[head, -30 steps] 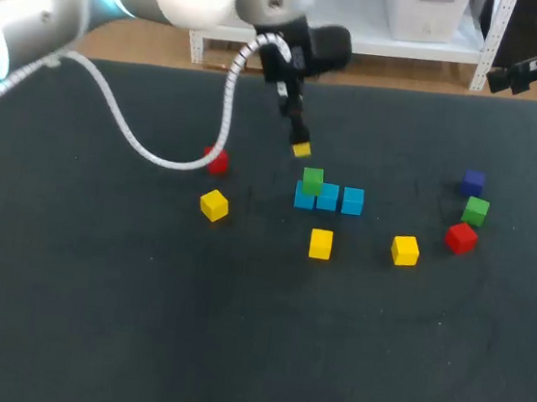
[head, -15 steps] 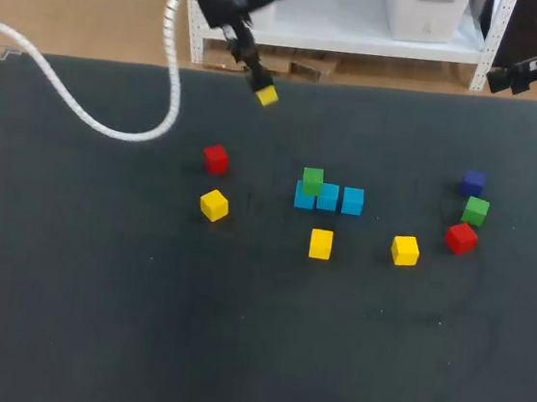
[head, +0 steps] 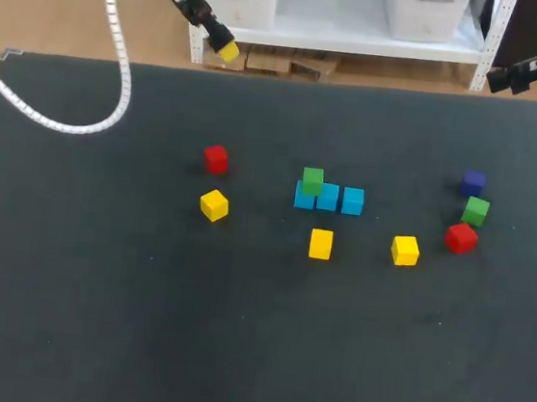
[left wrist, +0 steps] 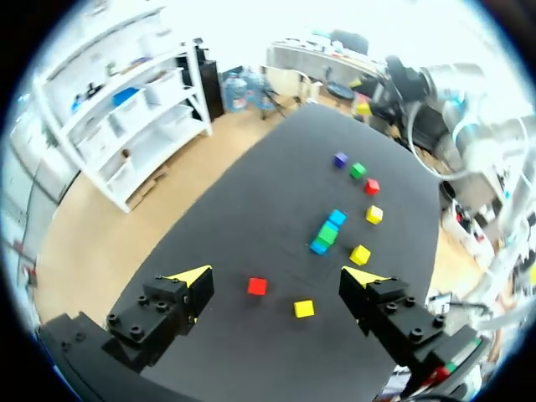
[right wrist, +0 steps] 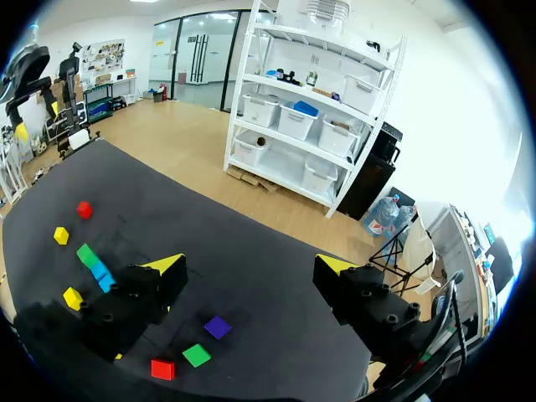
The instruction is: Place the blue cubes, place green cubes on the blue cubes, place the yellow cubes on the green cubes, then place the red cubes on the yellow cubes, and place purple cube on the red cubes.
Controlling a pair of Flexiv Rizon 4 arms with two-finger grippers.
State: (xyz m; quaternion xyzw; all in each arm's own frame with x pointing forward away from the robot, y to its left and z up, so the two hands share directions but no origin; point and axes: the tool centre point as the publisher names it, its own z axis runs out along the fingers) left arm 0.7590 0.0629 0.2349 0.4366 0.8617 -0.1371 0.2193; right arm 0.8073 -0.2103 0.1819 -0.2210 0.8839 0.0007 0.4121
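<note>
The left gripper [left wrist: 278, 276] had drawn back from the cubes. A second before, it hung just behind the green cube [head: 313, 179]. Half a second later it was halfway to the far edge of the table [head: 90, 317], and now it stood high over that edge, left of the middle. Its fingers were spread wide and held nothing. The right gripper [right wrist: 251, 266] was also spread and empty, off at the table's right side. No cube had shifted. The three blue cubes [head: 327, 197] lay in a row near the middle, with the green cube on the leftmost one. A red cube [head: 216, 158] and a yellow cube [head: 214, 205] lay to their left, and two more yellow cubes [head: 320, 244] in front. The purple cube [head: 473, 182], second green cube [head: 476, 209] and second red cube [head: 460, 237] sat clustered at the right.
</note>
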